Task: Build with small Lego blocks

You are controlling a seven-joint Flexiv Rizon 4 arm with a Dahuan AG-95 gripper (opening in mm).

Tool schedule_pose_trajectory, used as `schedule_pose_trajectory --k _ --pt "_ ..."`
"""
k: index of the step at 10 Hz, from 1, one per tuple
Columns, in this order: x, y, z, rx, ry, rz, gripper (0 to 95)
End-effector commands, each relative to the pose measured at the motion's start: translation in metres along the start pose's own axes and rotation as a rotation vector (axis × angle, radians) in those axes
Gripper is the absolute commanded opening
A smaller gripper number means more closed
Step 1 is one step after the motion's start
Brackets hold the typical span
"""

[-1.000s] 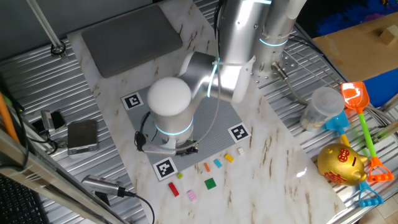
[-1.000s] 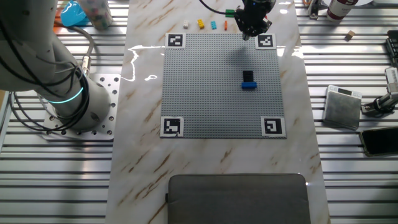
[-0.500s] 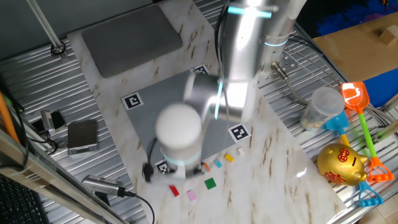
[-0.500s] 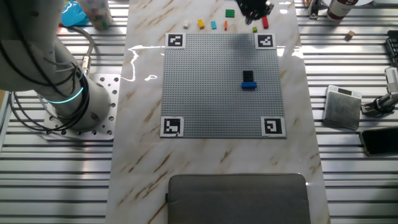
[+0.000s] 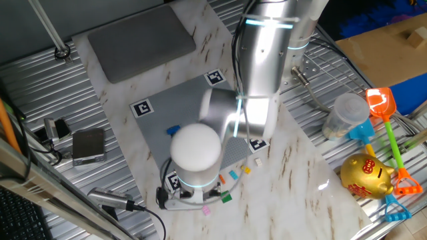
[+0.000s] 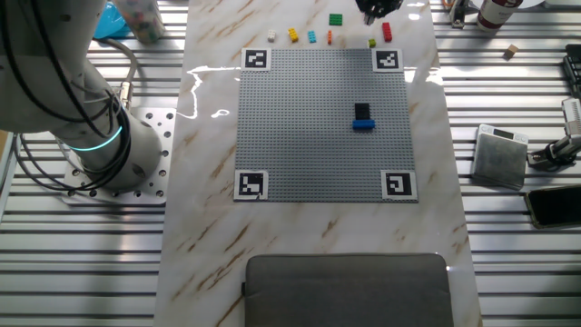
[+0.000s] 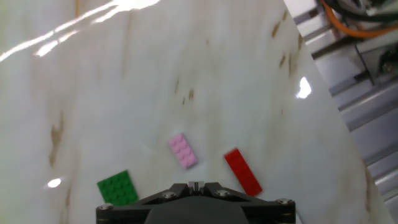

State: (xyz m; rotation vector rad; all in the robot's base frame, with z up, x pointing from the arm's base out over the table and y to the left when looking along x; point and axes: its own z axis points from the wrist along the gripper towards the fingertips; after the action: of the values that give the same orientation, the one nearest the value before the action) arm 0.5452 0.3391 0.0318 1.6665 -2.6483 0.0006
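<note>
Arm (image 5: 257,60) bent down over the near edge of the marble table (image 6: 209,227) in one fixed view, wrist upright above the loose bricks. Grey baseplate (image 6: 309,127) just behind, bearing a black-and-blue stack (image 6: 363,117) right of centre. Gripper (image 6: 374,9) hung beyond the plate's far edge in the other fixed view; finger spread cannot be told. Just ahead of the fingers in the hand view: green block (image 7: 117,188) left, pink block (image 7: 183,150) middle, red block (image 7: 242,171) right, all flat on marble.

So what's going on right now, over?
Pincer above loose bricks, grip state unclear. Pink brick, red brick, green brick lie below it. Nothing blocking.
</note>
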Motion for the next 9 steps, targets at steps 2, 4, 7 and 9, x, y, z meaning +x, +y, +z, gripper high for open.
schedule_pose_trajectory --k 2,4,7,9 --pt "0.0003 0.0008 -0.0006 0.002 0.002 -0.004 0.0" --pt "0.0004 0.0009 -0.0006 0.009 0.007 -0.018 0.0" --pt "0.0004 0.0008 -0.0005 0.016 0.012 -0.029 0.0" --pt "0.0004 0.0008 -0.0005 0.024 -0.001 -0.065 0.0"
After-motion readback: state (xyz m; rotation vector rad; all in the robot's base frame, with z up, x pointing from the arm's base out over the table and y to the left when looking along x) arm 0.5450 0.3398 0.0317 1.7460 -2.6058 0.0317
